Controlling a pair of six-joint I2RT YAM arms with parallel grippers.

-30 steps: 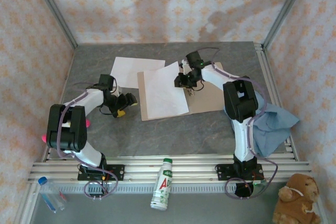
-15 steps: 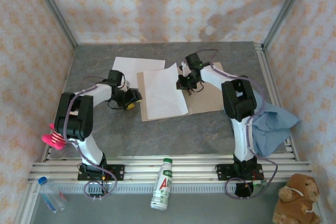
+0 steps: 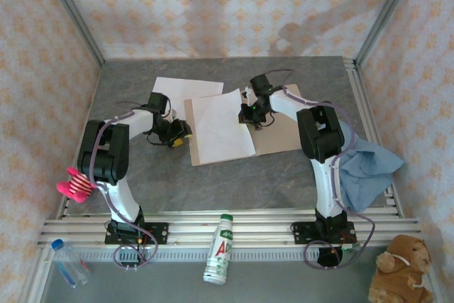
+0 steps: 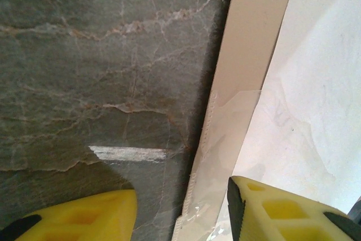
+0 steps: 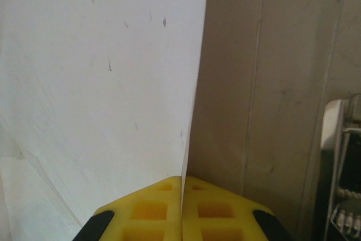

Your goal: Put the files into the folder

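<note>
The tan folder (image 3: 284, 129) lies open on the grey table, and one white file (image 3: 220, 125) rests on its left half. My right gripper (image 3: 250, 113) is shut on that sheet's right edge; in the right wrist view the yellow pads (image 5: 163, 210) meet on the thin paper edge (image 5: 101, 83) over the folder's pale face (image 5: 265, 83). A second file (image 3: 177, 90) lies flat behind, partly under the folder. My left gripper (image 3: 177, 135) stands open astride the folder's left edge (image 4: 254, 43). One finger (image 4: 84, 215) is over the table, the other over the sheet (image 4: 321, 100).
A light blue cloth (image 3: 369, 168) is bunched beside the right arm. Near the front rail are a white bottle (image 3: 220, 250), a clear bottle (image 3: 67, 260), a teddy bear (image 3: 401, 267) and a pink toy (image 3: 74, 184). Patterned walls enclose the table.
My left gripper has moved right to the folder's left edge and its jaws have narrowed. My right gripper has shut on the sheet's right edge.
</note>
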